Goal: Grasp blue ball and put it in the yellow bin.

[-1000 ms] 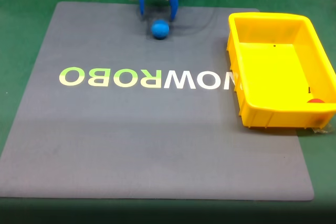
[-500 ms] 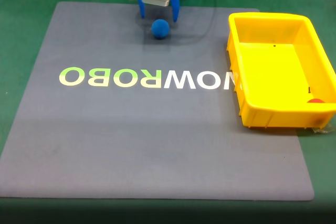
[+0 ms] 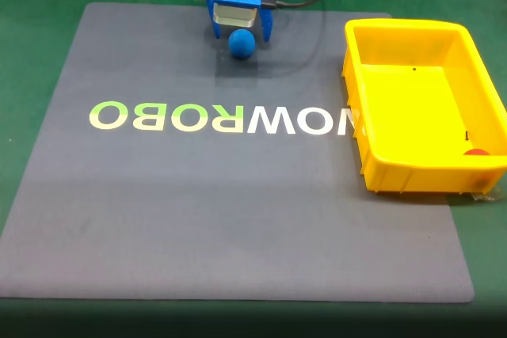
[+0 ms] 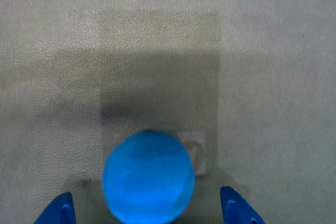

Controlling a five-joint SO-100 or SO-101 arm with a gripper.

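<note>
The blue ball sits on the gray mat between the wide-apart fingers of the gripper (nothing held). The yellow bin is far right.

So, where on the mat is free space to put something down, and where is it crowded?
The grey mat is bare below the ROBO lettering, down to its near edge, and also left of the hand. The yellow bin is mostly bare inside, with a small red object in its near right corner. Crowded: the top edge, where the open hand straddles the blue ball.
</note>
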